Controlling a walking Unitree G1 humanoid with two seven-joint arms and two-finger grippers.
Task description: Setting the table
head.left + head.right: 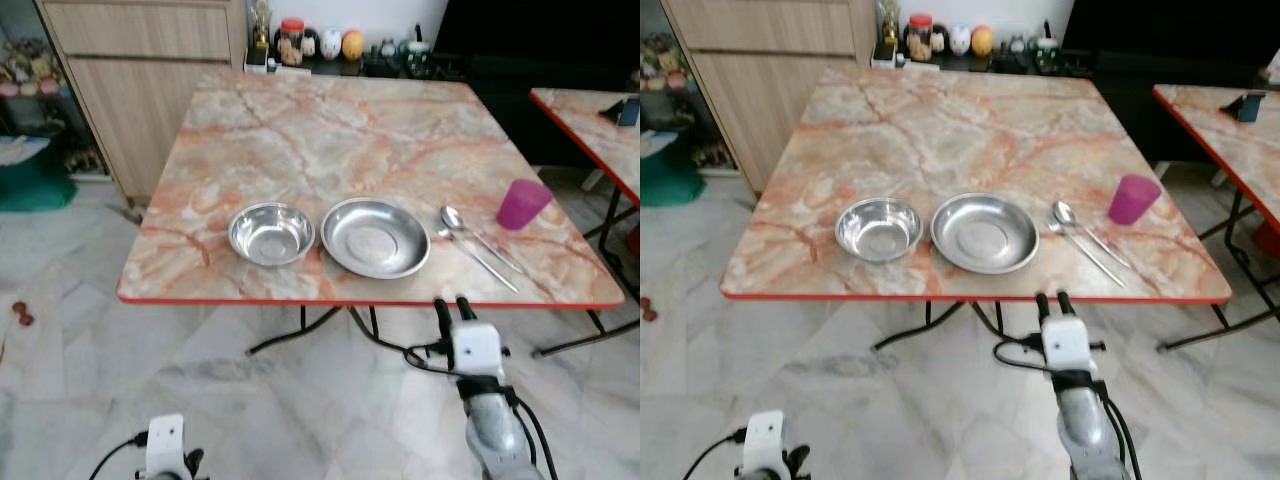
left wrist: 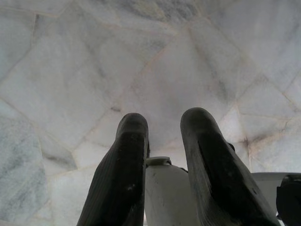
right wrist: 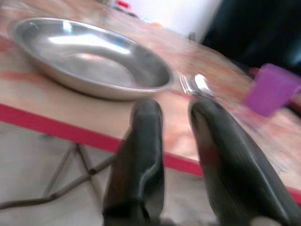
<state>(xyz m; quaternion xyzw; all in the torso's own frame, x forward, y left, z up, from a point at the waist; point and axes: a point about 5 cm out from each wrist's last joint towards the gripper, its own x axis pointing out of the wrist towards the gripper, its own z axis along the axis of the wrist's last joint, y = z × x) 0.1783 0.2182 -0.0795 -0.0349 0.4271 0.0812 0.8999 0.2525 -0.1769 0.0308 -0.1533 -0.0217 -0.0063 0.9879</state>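
Right gripper [image 1: 453, 306]: 2 fingers parted a little, nothing between them. It sits just in front of the red near edge of the table [image 1: 400, 130], a little above the top, tips aimed forward at the spoon and fork side. Right wrist view confirms: gap between the pads is bare, table edge right ahead.

Left gripper [image 2: 164, 155]: fingers slightly apart, holding nothing, arm hanging low over the marble floor [image 2: 94, 70]. Idle.

Table layout, along the near edge, from the robot's left: steel bowl [image 1: 271, 233], steel plate [image 1: 375, 237] just beside it, then spoon [image 1: 470, 232] and fork [image 1: 478, 259] lying together at an angle, then purple cup [image 1: 522, 204] upright near the right edge. The row reads as 1 place setting facing the robot's side, cutlery on the plate's right, cup beyond it.

Judgement: setting looks near complete. Cutlery is skewed, so the right arm may be lined up to straighten it. Thin flat handles on a smooth top look hard to pinch.
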